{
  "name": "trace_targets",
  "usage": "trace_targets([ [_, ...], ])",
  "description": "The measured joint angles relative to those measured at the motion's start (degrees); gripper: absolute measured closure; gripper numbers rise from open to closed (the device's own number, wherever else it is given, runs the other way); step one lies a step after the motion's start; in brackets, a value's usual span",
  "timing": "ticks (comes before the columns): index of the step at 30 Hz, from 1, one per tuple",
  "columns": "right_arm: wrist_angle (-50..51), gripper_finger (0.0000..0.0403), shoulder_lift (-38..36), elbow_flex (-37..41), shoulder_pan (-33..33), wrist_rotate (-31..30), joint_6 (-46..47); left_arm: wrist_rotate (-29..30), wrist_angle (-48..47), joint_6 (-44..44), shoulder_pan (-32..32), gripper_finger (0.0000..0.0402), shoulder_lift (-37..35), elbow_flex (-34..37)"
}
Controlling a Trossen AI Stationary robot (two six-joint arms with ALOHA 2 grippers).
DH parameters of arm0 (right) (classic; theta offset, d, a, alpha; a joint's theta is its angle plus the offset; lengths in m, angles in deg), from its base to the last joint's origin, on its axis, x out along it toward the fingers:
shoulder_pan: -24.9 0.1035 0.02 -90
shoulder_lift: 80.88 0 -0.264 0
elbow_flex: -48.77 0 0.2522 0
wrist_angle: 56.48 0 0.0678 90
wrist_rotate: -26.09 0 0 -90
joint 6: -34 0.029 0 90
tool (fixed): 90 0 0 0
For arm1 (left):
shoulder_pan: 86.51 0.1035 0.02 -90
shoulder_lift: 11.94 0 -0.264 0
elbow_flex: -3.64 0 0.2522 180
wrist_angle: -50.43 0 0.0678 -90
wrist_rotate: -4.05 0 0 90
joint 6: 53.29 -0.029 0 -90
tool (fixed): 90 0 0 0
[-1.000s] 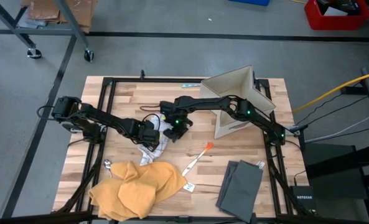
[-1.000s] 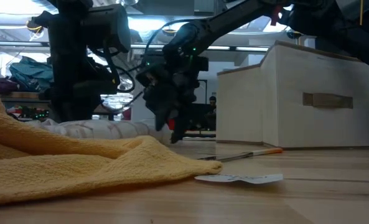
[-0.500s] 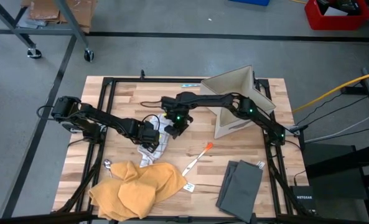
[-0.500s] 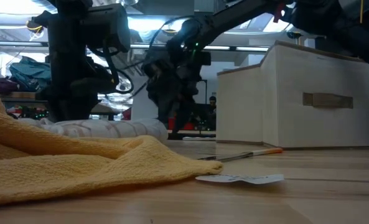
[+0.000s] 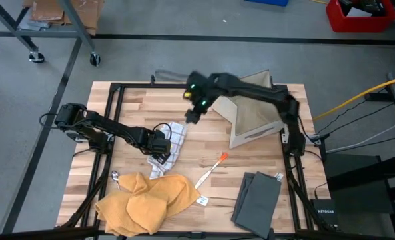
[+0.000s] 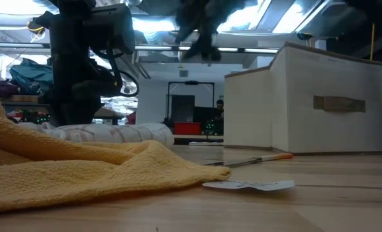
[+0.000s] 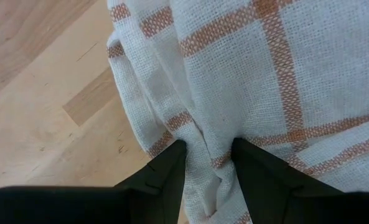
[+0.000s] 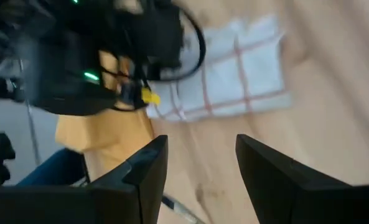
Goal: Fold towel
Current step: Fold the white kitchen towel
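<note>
My right gripper [image 5: 192, 115] has let go and lifted away toward the table's [image 5: 137, 107] far edge, jaws apart and empty, while my left gripper [image 7: 208, 163] stays down with jaws part open at the checked towel [image 5: 173, 140] mid-table, so the fold remains unfinished.
</note>
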Motion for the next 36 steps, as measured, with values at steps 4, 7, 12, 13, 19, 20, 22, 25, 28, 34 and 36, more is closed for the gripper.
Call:
trace_targets([
  [4, -0.96, 0.021, -6.85, 0.0, -0.48, -5.61, -2.47, -0.01, 0.07, -0.54, 0.0, 0.027, 0.01, -0.01],
  [7, -0.91, 0.021, -10.81, 0.0, -0.22, -8.74, -3.89, -0.01, 0.18, -1.07, 0.0, 0.027, 0.02, 0.0],
  [12, 1.08, 0.021, -16.52, 0.02, 0.43, -9.53, -4.04, -0.08, 1.22, -3.19, 0.0, 0.027, 0.03, 0.04],
  [13, 1.37, 0.021, -18.04, 0.04, 0.44, -9.62, -3.89, -0.23, 1.49, -3.77, -0.02, 0.027, 0.03, 0.02],
  [19, 1.35, 0.021, -28.93, 0.04, 0.33, -11.89, -3.69, -0.25, 1.6, -6.72, -0.02, 0.027, 0.03, 0.02],
  [20, 1.45, 0.021, -31.01, 0.04, 0.33, -12.92, -3.74, -0.22, 1.6, -6.74, -0.02, 0.027, 0.03, 0.02],
  [22, 1.75, 0.021, -35.21, 0.04, 0.44, -16.14, -3.98, -0.21, 1.63, -6.75, -0.02, 0.027, 0.03, 0.02],
  [25, 4.07, 0.021, -40.8, -0.02, 0.44, -22.91, -4.69, -0.19, 1.68, -6.75, -0.02, 0.027, 0.03, 0.02],
  [28, 12.08, 0.021, -45.03, 0.42, 0.42, -29.26, -5.62, -0.19, 1.78, -6.75, -0.02, 0.027, 0.03, 0.02],
  [34, 8.91, 0.021, -56.84, 18.87, 0.42, -36.16, -0.14, -0.26, 3.17, -6.78, -0.04, 0.027, 0.05, 0.04],
  [36, 0.64, 0.021, -61.5, 29.42, 0.42, -35.97, 1.2, -0.36, 3.2, -6.77, 0.09, 0.027, 0.05, 0.04],
])
